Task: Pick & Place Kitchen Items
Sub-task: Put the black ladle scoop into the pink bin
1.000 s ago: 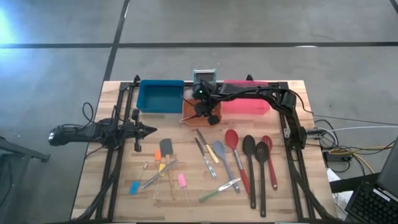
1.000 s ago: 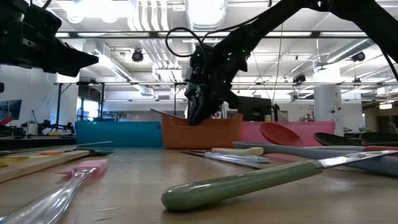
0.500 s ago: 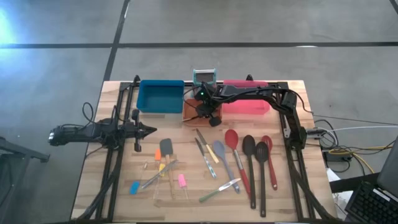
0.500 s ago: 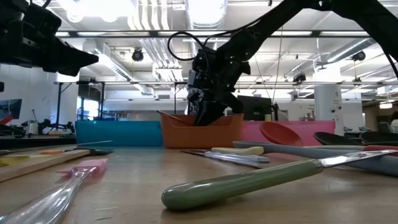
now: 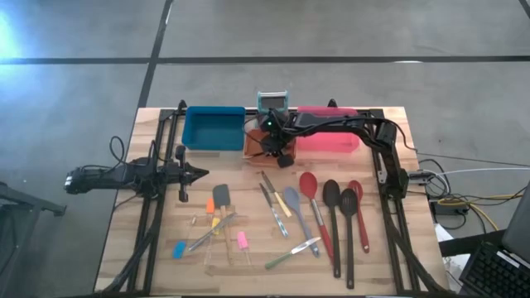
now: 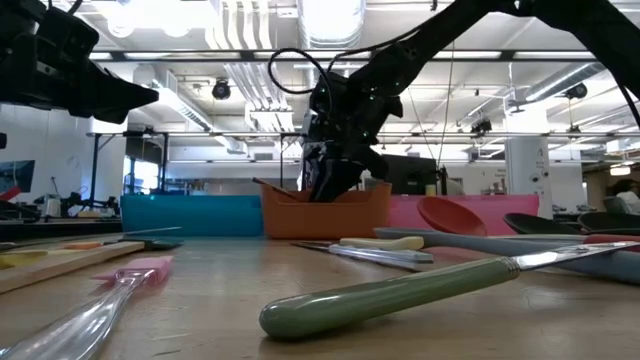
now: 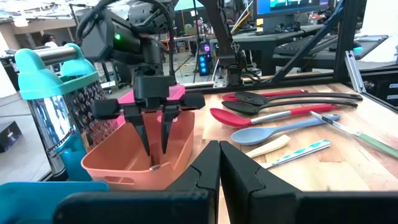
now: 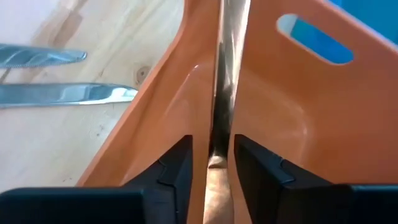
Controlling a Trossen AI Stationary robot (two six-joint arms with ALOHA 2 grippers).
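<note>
The right claw (image 5: 273, 149) is down inside the orange rectangular plastic bin (image 7: 127, 155) at the far middle of the wooden tabletop (image 5: 248, 273). Its fingers stand a bit apart, and a slim metal utensil (image 8: 225, 74) stands up in the gap between them, leaning along the bin's corner; whether the fingers actually touch it I can't tell. The rest of the bin looks bare from the right wrist view.

Left of it sits the blue rectangular bin (image 5: 214, 128), right of it the pink rectangular bin (image 5: 331, 141), and just behind is a small teal-rimmed mesh holder (image 5: 272, 102). Can't see anything in the blue one from above.

The rest of the kitchen items are still loose on the nearer tabletop: a red spoon (image 5: 310, 189), a black spoon (image 5: 332, 199), a grey spatula (image 5: 222, 196), and a green-handled knife (image 6: 400, 292) that only the low view shows up close, hogging the foreground.

The left claw (image 5: 199, 174) hangs at the left side with fingers together, holding nothing. Its wrist view is the one that shows the right claw dipping into the orange bin.
</note>
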